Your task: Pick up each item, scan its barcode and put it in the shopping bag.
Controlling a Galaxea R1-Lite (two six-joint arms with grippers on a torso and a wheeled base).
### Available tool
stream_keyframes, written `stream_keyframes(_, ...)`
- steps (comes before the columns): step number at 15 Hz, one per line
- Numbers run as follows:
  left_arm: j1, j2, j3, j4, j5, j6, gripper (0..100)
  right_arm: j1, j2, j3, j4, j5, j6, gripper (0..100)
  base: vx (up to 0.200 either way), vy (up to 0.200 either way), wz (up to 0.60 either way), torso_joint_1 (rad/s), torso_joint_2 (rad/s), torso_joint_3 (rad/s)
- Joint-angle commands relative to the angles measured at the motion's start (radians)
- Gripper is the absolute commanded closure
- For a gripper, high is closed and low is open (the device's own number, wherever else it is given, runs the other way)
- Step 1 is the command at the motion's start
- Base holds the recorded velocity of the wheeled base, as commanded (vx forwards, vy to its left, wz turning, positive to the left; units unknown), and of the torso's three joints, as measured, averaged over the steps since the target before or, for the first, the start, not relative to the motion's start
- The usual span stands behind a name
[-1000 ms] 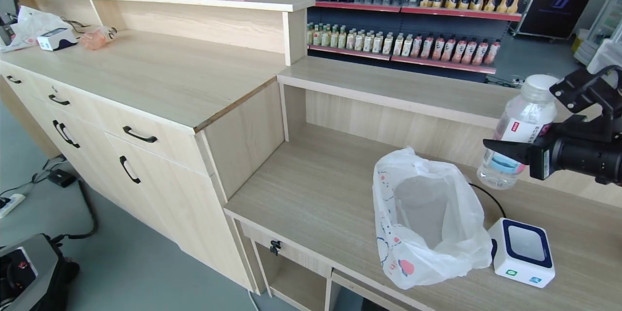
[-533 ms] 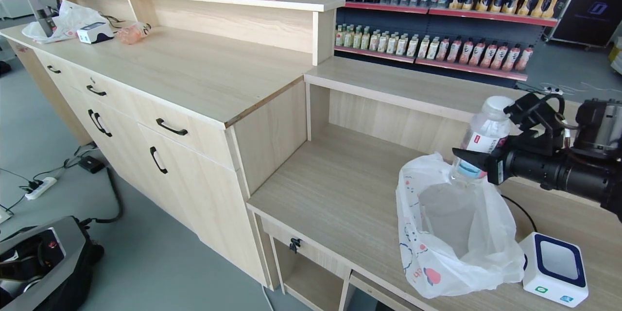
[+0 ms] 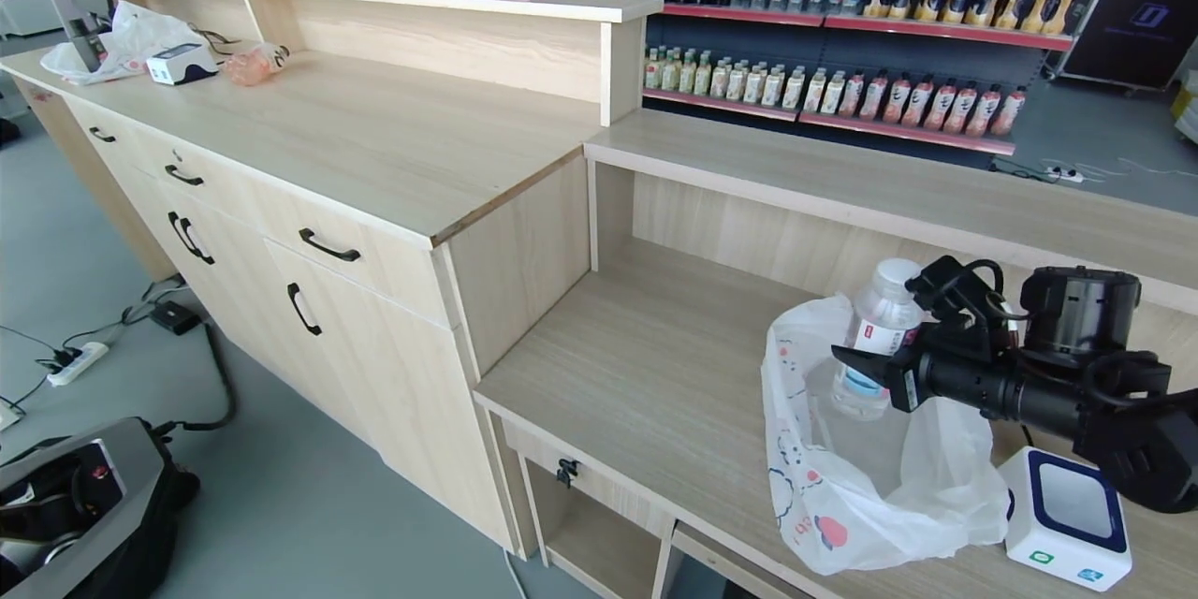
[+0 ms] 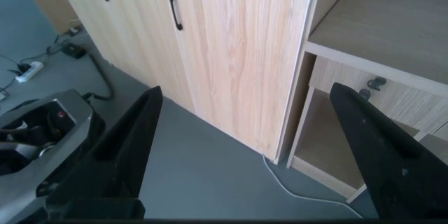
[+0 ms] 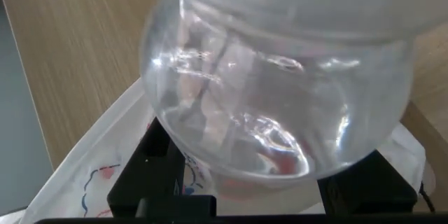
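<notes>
A clear water bottle with a white cap and a red-and-white label stands upright in my right gripper, which is shut on it. Its lower half is down inside the open mouth of the white plastic shopping bag on the low counter. From the right wrist, the bottle's cap and rounded shoulder are close up, with the bag's printed edge below it. The white barcode scanner sits just right of the bag. My left gripper is open, hanging over the grey floor beside the cabinet doors.
The low counter has bare wood left of the bag. A taller counter with drawers stands to the left, holding another bag, a scanner and a pink item at its far end. Drink shelves line the back wall.
My right gripper has come down and slightly left with the bottle, from above the bag's rim into its mouth. The head camera shifted between the two earlier frames.
</notes>
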Motion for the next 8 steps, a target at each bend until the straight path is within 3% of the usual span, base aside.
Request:
stream_keyframes(1,-0.001,0.0,0.0,0.0,0.0,0.0,0,0.021,0.046,0.027,-0.024,0.002,0.0,100,0.0,0.0,0.0,0.0,0.0,0.0)
stream_keyframes(8,-0.001,0.0,0.0,0.0,0.0,0.0,0,0.044,0.13,0.098,-0.131,0.004,0.0,100,0.0,0.0,0.0,0.0,0.0,0.0)
